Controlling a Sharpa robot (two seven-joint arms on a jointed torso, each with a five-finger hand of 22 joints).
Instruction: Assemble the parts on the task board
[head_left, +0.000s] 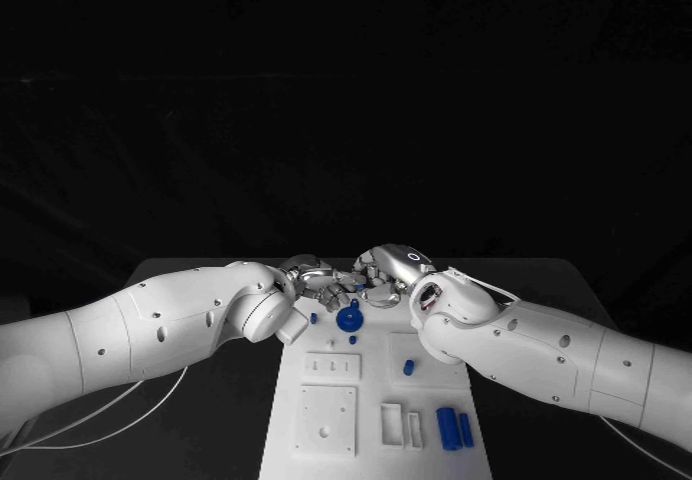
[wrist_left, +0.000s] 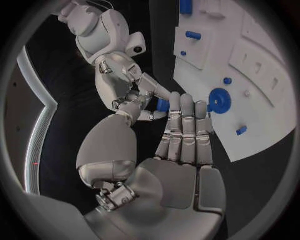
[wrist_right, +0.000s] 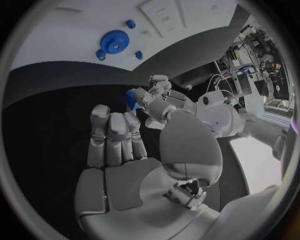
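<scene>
The white task board (head_left: 378, 400) lies lengthwise in front of me. A blue gear (head_left: 351, 321) (wrist_left: 219, 100) (wrist_right: 114, 39) stands near its far end, with small blue pegs (head_left: 408, 367) (wrist_left: 241, 130) around it. Two blue cylinders (head_left: 456, 428) lie at the near right. My left hand (head_left: 307, 276) (wrist_left: 182, 145) and right hand (head_left: 387, 276) (wrist_right: 115, 145) meet above the far end. A small blue part (wrist_left: 162, 105) (wrist_right: 131, 97) is pinched between their fingertips; both hands touch it. In each wrist view the hand's remaining fingers stand straight and together.
The board carries raised white blocks (head_left: 330, 366) with holes and slots (head_left: 326, 420), plus a narrow white frame (head_left: 392, 424). Black table (head_left: 202, 400) lies on both sides of the board. A cable (head_left: 101, 410) runs across the table at the left.
</scene>
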